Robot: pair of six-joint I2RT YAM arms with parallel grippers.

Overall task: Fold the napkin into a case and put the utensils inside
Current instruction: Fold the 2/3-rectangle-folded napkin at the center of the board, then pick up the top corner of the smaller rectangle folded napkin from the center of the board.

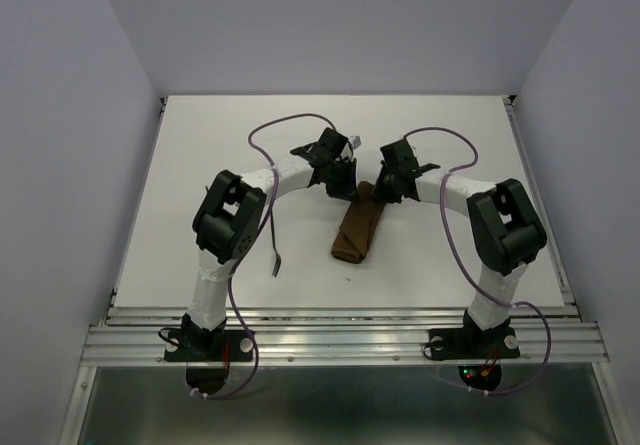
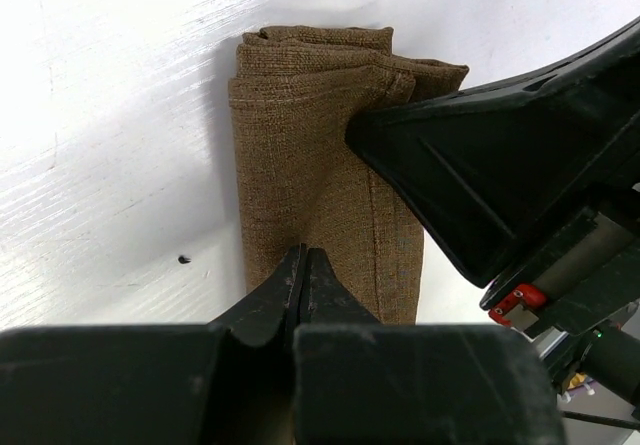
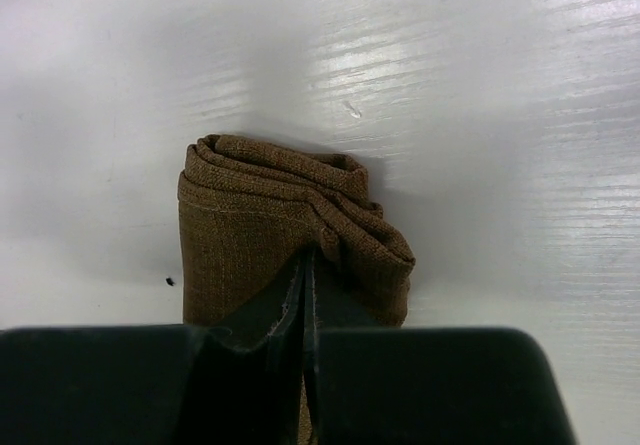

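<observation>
"What did the room and the surface look like?"

"Pale lilac walls point(image 1: 60, 115) closed in a white table point(image 1: 200, 155), with a metal rail point(image 1: 340, 330) along its near edge. At the left, beside the left arm's elbow, one thin dark utensil point(image 1: 275, 258) lay flat on the table, well apart from the cloth."

"And the cloth?"

"The napkin point(image 1: 358, 230) lay right of centre, folded into a narrow brown strip that slanted toward the far side."

"What about the grippers?"

"The left gripper point(image 2: 303, 265) was closed, its tips meeting on the cloth at a crease. The right gripper point(image 3: 305, 265), just beside it at the strip's far end, was closed too, pinching a puckered fold."
</observation>
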